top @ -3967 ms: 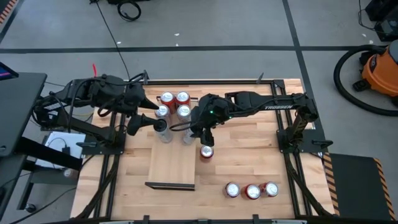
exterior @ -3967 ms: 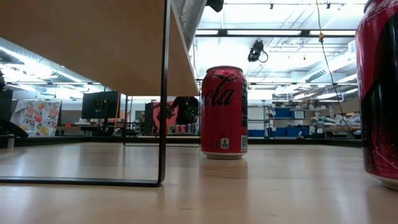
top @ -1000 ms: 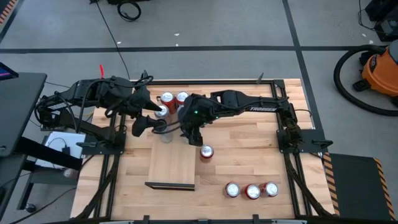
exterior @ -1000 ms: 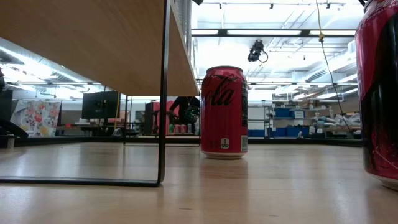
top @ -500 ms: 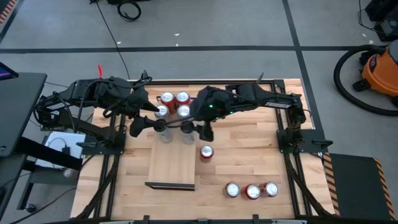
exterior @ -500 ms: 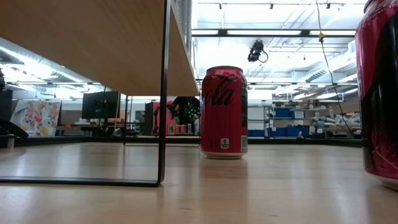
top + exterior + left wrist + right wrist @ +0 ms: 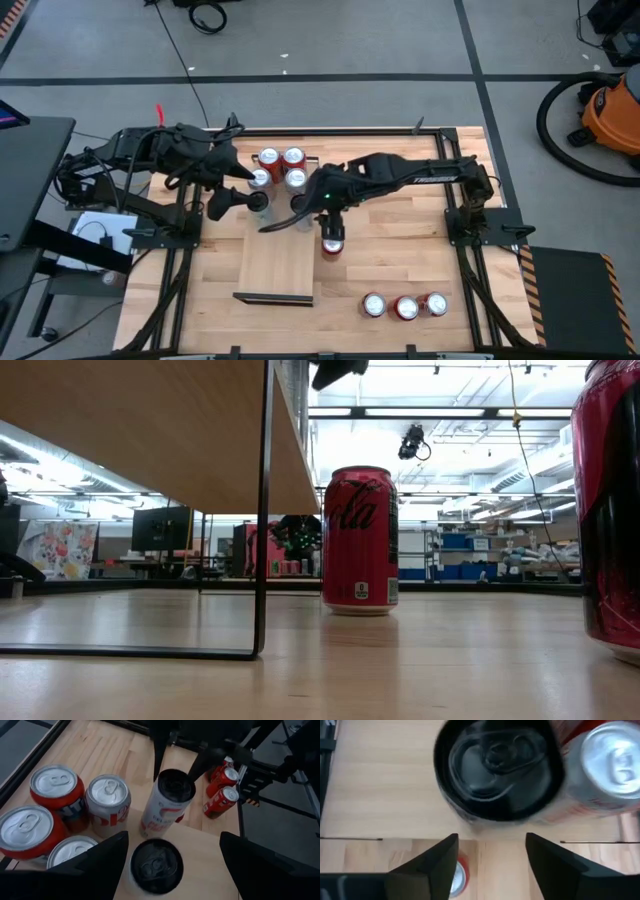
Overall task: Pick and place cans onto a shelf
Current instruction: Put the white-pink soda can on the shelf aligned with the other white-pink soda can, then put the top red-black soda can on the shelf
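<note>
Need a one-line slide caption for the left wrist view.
Open left gripper straddling a black-topped can on the light wooden shelf, a second black-topped can beyond it, four silver-topped cans alongside.

ten cans [image 7: 293, 157], one shelf [image 7: 277, 265]

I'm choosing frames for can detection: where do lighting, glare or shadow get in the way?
Low view: bright ceiling lights backlight the red can, and the shelf shows its underside in shade. Right wrist view: the silver can top glares nearly white beside the black can top. High view: even light, small glints on the row of three cans.
</note>
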Motion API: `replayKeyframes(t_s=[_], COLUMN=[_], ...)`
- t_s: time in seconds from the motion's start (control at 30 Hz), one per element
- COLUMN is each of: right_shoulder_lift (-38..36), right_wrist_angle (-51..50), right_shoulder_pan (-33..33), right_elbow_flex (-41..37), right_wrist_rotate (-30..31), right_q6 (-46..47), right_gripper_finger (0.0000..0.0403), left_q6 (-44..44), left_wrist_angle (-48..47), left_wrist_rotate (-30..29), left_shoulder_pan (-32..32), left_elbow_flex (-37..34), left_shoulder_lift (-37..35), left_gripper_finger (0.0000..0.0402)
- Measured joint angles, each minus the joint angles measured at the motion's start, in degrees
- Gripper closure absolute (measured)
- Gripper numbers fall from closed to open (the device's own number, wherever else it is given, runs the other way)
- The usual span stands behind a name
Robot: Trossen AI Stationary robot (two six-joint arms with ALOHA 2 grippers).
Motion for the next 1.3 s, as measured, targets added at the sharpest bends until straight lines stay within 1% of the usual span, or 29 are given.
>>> replayKeyframes(t_s=[0.1, 0.2, 0.43, 0.57, 0.7, 0.93, 1.07, 1.17, 1.3], right_shoulder_lift=[0.0, 0.0, 0.0, 0.1, -0.1, -2.5, -2.6, -2.9, -3.9], right_wrist_angle=[3.4, 6.1, 13.3, 15.8, 13.0, 7.2, 2.8, 3.5, 6.2], right_shoulder_pan=[0.0, 0.0, 0.0, -0.2, -0.6, 0.5, 1.5, 1.4, 1.4], right_elbow_flex=[-2.9, -5.3, -9.6, -11.0, -11.1, -11.1, -11.2, -13.9, -20.3], right_wrist_rotate=[-0.1, -0.2, 0.0, 0.0, 0.0, -4.1, -4.3, -6.5, -9.2], right_q6=[0.7, 1.7, 2.5, 2.5, 3.6, 4.0, 6.5, 7.0, 9.3], right_gripper_finger=[0.0179, 0.0192, 0.0206, 0.0209, 0.0209, 0.0209, 0.0207, 0.0194, 0.0161], left_q6=[-0.5, -1.3, -2.6, -2.6, -3.0, -3.9, -4.3, -4.5, -4.7], left_wrist_angle=[-0.1, -0.3, -0.9, -1.5, -1.6, -4.0, -5.3, -5.2, -5.3], left_wrist_rotate=[0.0, 0.0, 0.0, 0.0, 0.0, 1.0, 1.5, 1.5, 1.5], left_shoulder_pan=[0.0, 0.0, 0.0, 0.0, 0.0, 0.0, 0.0, 0.0, 0.0], left_elbow_flex=[0.0, 0.0, 0.0, 0.0, 0.0, 0.0, 0.0, 0.0, 0.0], left_shoulder_lift=[-0.6, -1.2, -2.7, -2.8, -2.9, -3.0, -3.1, -3.1, -3.0], left_gripper_finger=[0.0077, 0.0077, 0.0077, 0.0077, 0.0077, 0.0077, 0.0077, 0.0077, 0.0077])
